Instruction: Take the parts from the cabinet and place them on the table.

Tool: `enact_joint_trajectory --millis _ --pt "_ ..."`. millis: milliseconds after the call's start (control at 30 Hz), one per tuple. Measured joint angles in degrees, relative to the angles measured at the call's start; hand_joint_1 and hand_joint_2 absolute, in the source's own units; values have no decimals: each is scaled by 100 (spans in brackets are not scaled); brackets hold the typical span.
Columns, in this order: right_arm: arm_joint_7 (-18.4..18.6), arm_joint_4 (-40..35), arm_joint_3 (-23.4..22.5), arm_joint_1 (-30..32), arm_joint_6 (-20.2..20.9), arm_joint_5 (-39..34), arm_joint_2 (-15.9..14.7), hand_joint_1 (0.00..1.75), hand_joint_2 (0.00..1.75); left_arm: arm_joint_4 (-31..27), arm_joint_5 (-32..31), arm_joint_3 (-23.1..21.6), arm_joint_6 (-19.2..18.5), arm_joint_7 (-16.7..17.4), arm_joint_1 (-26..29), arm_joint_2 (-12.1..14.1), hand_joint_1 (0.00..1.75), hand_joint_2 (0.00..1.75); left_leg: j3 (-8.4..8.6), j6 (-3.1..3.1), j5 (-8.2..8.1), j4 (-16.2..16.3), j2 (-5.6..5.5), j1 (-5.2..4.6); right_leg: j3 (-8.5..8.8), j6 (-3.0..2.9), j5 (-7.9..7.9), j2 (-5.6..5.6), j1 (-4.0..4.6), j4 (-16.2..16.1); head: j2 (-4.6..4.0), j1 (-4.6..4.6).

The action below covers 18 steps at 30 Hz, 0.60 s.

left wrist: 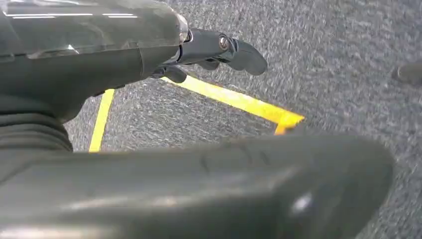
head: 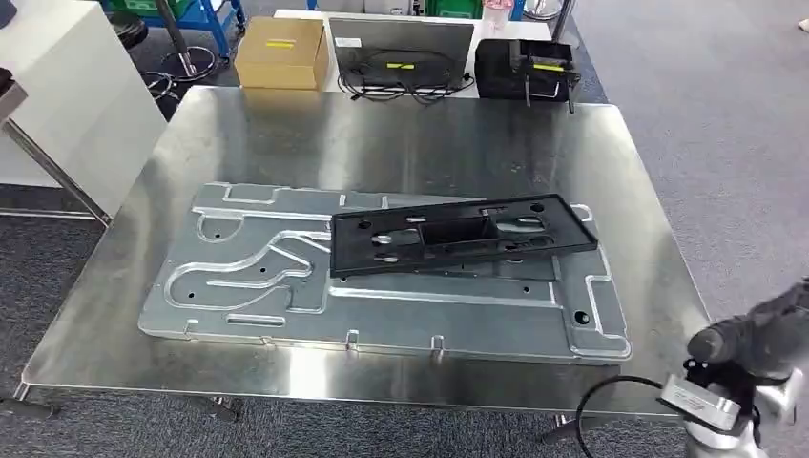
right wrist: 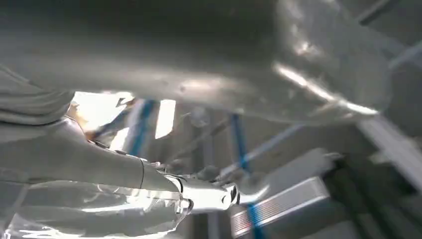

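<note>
Stainless steel table (head: 382,134): a shiny brushed top on grey carpet, carrying both parts.
Aluminium plate (head: 286,286): a large flat panel with stamped grooves and small holes, lying flat across the middle of the table.
Black plastic frame (head: 458,234): a long rectangular part with cut-outs, lying on the plate's right half, slightly skewed.
Right hand (head: 754,334): dark, at the table's near right corner, just off the edge, holding nothing; the wrist view is too blurred and glary to tell how its fingers lie.
Left hand (left wrist: 219,50): hangs over grey carpet crossed by yellow tape lines (left wrist: 234,99); the dark fingers (left wrist: 246,56) reach out with nothing between them and the thumb.
Cardboard box (head: 281,52): brown, beyond the table's far edge, with a yellow label whose writing is too small to read.
Grey panel (head: 401,48): beside the box, black cables in front, a yellow sticker, unreadable.
Black fixture (head: 525,67): right of the panel, also with a yellow sticker.
</note>
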Motion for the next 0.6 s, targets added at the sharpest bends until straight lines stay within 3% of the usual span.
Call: enact_joint_trajectory --millis 33,67,133,200,233,267,333,400,433,467,500,567,600 --pt "0 -54 -216 183 4 11 60 0 0 0 -20 0 -17 0 2 -4 0 0 0 -15 -13 19 -3 0 299 -3 256 -5 -12 -562 0 0" --pt "0 -87 -367 349 9 46 116 0 0 0 -31 2 -24 0 3 -4 0 0 -6 -42 -32 43 -9 -5 549 -15 387 -14 -15 -1020 0 0" --pt "0 -127 -752 659 190 77 328 0 0 0 -44 0 -28 -37 -12 -4 0 0 -35 -95 -39 80 -14 -44 539 -110 386 16 29 -1091 0 0" --pt "0 -116 -970 846 175 110 461 0 0 0 -55 0 -31 -52 -19 -4 0 0 -32 -150 -4 50 -13 -42 519 -161 410 25 50 -1075 0 0" --pt "0 -98 -1051 929 138 129 518 0 0 0 -63 0 -33 -55 -19 -4 0 0 -39 -195 16 50 -14 -51 502 -230 456 23 13 -1118 0 0" --pt "0 -55 -1114 970 124 168 583 0 0 0 -85 0 -37 -55 -28 13 0 0 -55 -225 -117 130 -2 -20 491 -282 494 0 -2 -1144 0 0" --pt "0 86 -1241 1023 333 405 734 0 0 0 -103 0 -59 -59 -27 9 0 0 -258 -253 -663 717 2 -12 414 -352 554 -3 -1 -1151 0 -2" --pt "0 310 -1413 1085 515 579 909 0 0 0 -111 0 -70 -59 -28 9 0 0 -512 -276 -1157 1596 2 -6 306 -360 630 -6 14 -1141 0 -2" --pt "0 384 -1472 1105 538 623 963 0 0 0 -111 0 -70 -59 -26 9 0 0 -516 -278 -1211 1774 2 -6 249 -358 669 -8 17 -1134 0 -2" --pt "0 440 -1508 1110 540 643 1003 0 0 0 -111 0 -74 -59 -26 9 0 0 -387 -270 -1137 1659 2 -6 198 -350 705 -6 19 -1126 0 -2" --pt "0 490 -1551 1113 540 651 1036 0 0 0 -111 0 -74 -59 -27 9 0 0 -121 -254 -959 1272 2 -6 152 -341 741 -2 20 -1121 0 -2" --pt "0 568 -1630 1118 592 686 1095 0 0 0 -111 0 -74 -59 -45 11 0 0 555 -190 -588 210 1 -11 101 -314 808 6 23 -1120 0 -2" --pt "0 647 -1690 1112 734 804 1134 0 0 0 -111 -2 -76 -59 -60 15 0 0 748 -168 -625 -217 -1 -47 76 -269 854 4 44 -1118 0 -2"
